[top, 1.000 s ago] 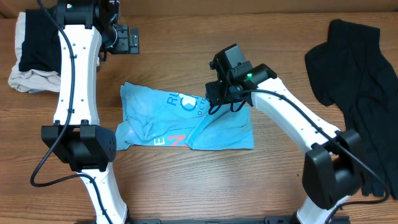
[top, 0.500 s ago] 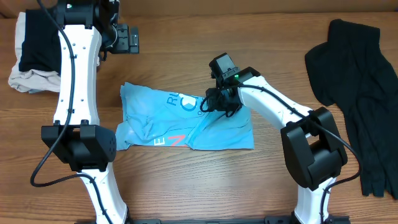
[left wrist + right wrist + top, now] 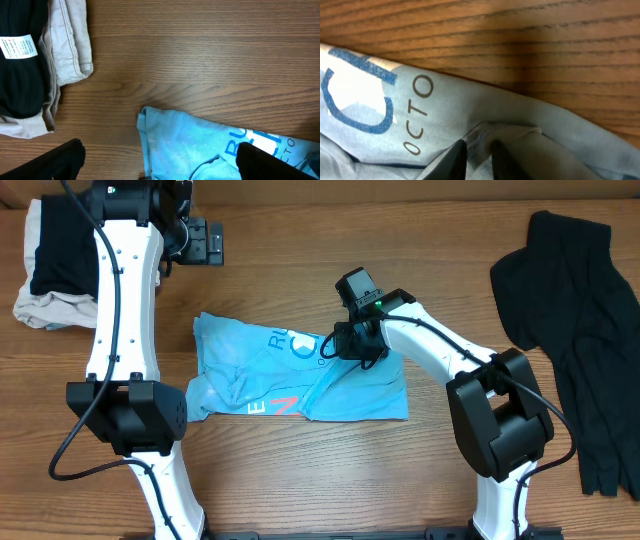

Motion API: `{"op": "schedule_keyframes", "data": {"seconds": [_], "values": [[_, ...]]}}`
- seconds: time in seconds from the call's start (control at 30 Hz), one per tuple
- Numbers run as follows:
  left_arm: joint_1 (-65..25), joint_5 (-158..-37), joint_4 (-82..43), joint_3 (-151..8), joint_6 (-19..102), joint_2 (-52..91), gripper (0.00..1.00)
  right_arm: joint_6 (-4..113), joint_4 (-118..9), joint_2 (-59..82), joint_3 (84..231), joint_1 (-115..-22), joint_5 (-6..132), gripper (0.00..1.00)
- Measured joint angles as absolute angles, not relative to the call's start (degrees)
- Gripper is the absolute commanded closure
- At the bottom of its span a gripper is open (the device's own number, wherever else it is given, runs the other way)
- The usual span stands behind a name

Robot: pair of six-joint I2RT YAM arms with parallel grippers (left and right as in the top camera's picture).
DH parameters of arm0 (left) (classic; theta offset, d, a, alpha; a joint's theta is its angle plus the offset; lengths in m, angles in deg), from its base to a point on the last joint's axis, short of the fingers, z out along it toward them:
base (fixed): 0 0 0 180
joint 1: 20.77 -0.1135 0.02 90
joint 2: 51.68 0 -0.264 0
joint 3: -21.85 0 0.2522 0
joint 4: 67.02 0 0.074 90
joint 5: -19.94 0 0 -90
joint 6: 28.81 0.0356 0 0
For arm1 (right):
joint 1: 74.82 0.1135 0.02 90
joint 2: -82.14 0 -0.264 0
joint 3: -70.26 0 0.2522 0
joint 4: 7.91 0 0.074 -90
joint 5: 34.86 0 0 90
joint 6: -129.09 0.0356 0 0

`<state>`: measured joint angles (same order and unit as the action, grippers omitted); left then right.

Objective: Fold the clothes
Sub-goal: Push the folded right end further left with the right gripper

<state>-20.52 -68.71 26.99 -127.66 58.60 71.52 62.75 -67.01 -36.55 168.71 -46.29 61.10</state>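
Overhead view: we see the light blue T-shirt (image 3: 300,380) lying rumpled and partly doubled over mid-table (image 3: 330,480), between the two arms. The black garment (image 3: 575,310) lies spread at the right edge, well apart.
Far-left corner: a pile (image 3: 55,270) of black and beige cloth sits beside the left arm.
Right gripper (image 3: 345,345): it is lowered onto the shirt's far edge, next to the white print, and pinched closed on a small ridge of blue cloth.
Why that hold: we judge that a pinch at the edge gives purchase to lift that side and draw it over into a fold.
Left gripper (image 3: 205,242): its jaws are spread wide and hold nothing. It hangs over bare wood at the far side, and we judge it is parked clear of the other arm's work.
Right wrist view adds: the pinch itself, with cloth bunched between the fingertips (image 3: 454,159) and the letters OCTO close by. From overhead the gripper body hides all this.
Left wrist view adds: the shirt's far-left corner lying free on the wood, the beige hem stitching, and a white label (image 3: 19,47) on the black cloth of the pile.
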Motion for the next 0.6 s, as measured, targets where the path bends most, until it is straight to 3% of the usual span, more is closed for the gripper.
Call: {"op": "schedule_keyframes", "data": {"seconds": [0.6], "values": [[-20.52, -68.71, 26.4, -127.66, 58.6, 71.52, 0.0, 62.29, -66.62, -36.66, 178.81, -44.03, 64.33, 0.96]]}}
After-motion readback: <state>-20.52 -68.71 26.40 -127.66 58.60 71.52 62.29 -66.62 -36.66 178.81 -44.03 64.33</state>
